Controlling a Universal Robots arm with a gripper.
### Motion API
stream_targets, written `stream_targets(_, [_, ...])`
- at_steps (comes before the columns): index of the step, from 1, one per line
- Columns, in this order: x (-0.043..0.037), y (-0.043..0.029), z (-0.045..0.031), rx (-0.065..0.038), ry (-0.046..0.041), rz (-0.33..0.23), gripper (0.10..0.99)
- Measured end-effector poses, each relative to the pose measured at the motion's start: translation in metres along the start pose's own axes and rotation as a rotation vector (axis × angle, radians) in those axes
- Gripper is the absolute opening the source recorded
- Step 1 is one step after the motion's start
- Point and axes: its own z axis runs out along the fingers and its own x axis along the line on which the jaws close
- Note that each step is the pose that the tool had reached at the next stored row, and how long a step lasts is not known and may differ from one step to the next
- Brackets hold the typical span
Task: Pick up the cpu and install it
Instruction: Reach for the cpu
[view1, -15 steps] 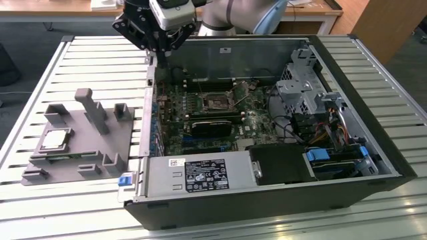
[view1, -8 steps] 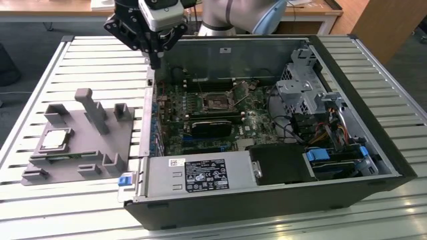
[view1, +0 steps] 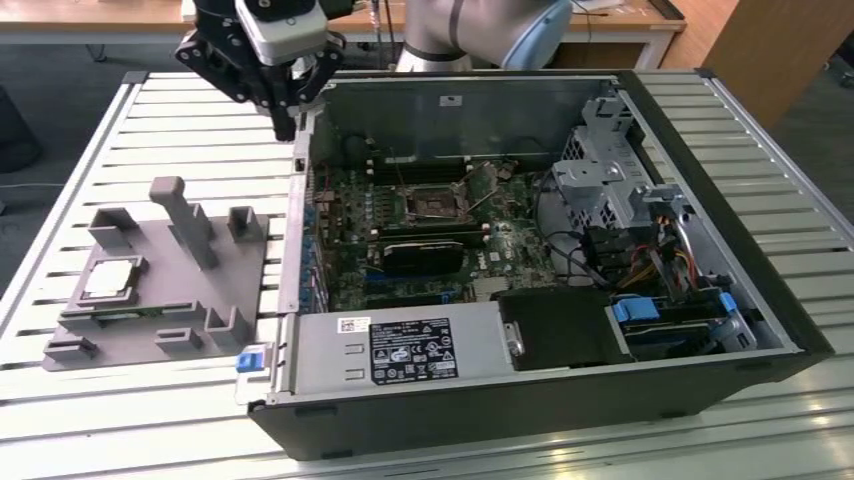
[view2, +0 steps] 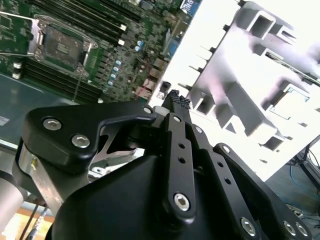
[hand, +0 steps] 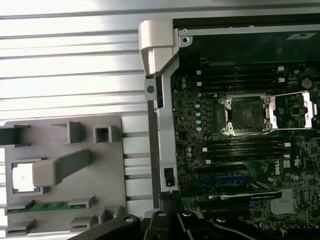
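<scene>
Desk (view1: 134, 130): white slatted metal, long parallel ribs.

The cpu (view1: 114, 280) lies flat in a shallow square pocket of the grey plastic fixture plate (view1: 254, 272), towards the exterior view's left. It is a small square with a dull silvery metal top and a thin pale rim. In the first wrist view it shows as a pale square (hand: 22, 176) beside a slanted grey post (hand: 60, 167). A narrow green memory strip (hand: 50, 206) lies in a slot just beside it. The plate is matte, with blocky upright posts and open rectangular pockets.

The gripper (view1: 283, 128) is black, with bolted linkage arms and a knurled tip (view2: 177, 99). It hangs above the desk, between the fixture plate and the near wall of the open computer case (view1: 534, 400), and is well apart from the cpu. The jaws look pressed together, with nothing pinched between them.

The case is black sheet metal outside and bare grey steel inside. The green motherboard (view1: 514, 245) carries a square socket (hand: 246, 114) with its bright metal frame folded back. The socket sits between rows of dark, narrow memory slots and holds no chip.
</scene>
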Motion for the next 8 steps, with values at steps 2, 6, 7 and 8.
stream_targets(2, [0.0077, -0.0004, 0.0002, 0.0, 0.0, 0.0, 0.106])
stream_targets(6, [0.02, -0.0011, 0.0008, 0.0, 0.0004, 0.0, 0.106])
stream_targets(7, [0.0225, -0.0012, 0.0009, 0.0, 0.0005, 0.0, 0.106])
stream_targets(8, [0.0251, -0.0014, 0.001, 0.0, 0.0008, 0.0, 0.106])
